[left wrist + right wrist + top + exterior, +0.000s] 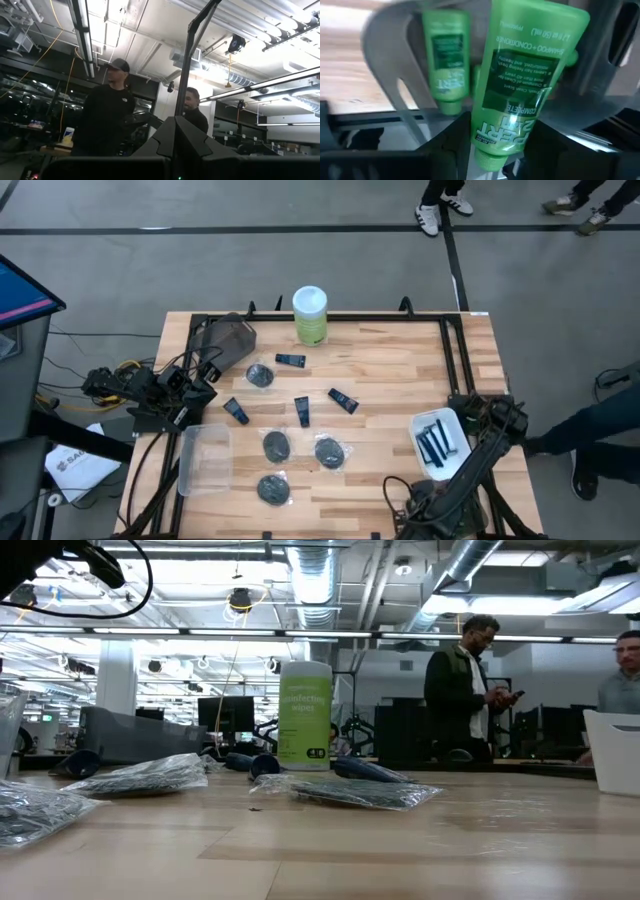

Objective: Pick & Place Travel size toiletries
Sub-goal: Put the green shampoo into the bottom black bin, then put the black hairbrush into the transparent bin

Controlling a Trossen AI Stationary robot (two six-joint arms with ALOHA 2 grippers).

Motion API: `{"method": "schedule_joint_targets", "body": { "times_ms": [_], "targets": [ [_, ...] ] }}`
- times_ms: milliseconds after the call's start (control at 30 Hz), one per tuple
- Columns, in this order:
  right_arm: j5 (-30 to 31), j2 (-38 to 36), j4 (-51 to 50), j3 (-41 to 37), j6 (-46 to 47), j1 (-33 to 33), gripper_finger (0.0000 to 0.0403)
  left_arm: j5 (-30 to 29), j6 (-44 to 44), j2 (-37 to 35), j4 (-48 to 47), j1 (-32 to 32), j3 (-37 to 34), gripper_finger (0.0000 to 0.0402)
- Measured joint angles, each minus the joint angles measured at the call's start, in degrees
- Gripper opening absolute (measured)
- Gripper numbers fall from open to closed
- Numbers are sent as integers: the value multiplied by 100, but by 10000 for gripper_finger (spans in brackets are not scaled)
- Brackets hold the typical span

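Note:
My right gripper [495,150] is shut on a small bright green bottle [525,65]. It hovers over a grey tray [385,60] in which a second green bottle [445,55] lies flat. In the high view the right arm [450,480] reaches toward the table's near edge. Navy tubes [343,400] and wrapped black discs [329,452] lie flat on the wooden table [400,370]. Razors lie in a white tray [440,442]. My left gripper [175,145] is shut, folded back at the table's left edge and pointing up at the ceiling. My right gripper pinches the green bottle at its cap end [490,150] between its two fingers [455,145]. The fingers slant steeply downward, and the bottle's body reaches out beyond them toward the grey tray, label facing the camera. The picture's edge cuts off its far end.
A tall green canister with a white lid [310,315] stands at the far edge. An empty clear bin [205,458] sits near the left edge, with a dark bin [230,340] beyond it. A black frame rims the table. People stand in the room beyond [465,690].

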Motion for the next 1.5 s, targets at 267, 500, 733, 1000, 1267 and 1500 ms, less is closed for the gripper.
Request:
{"method": "schedule_joint_targets", "body": {
  "times_ms": [267,500,733,1000,1267,1500],
  "targets": [
    [-114,-17,73,-120,39,71,154,0,1,24,2,-1,0,3],
    [-119,-20,70,-122,35,71,189,0,-1,191,2,-1,0,3],
    [-113,-20,7,-122,-151,62,243,-2,-1,507,-4,-2,0,3],
    [1175,-226,-519,446,-176,-34,264,0,-1,979,-4,-1,0,3],
    [6829,-932,-1367,1478,-1630,-69,252,2,-155,1385,318,-2,0,3],
    [9182,-2197,-1309,1616,-4927,-609,173,-91,-464,1452,786,0,0,3]
  ]
}}
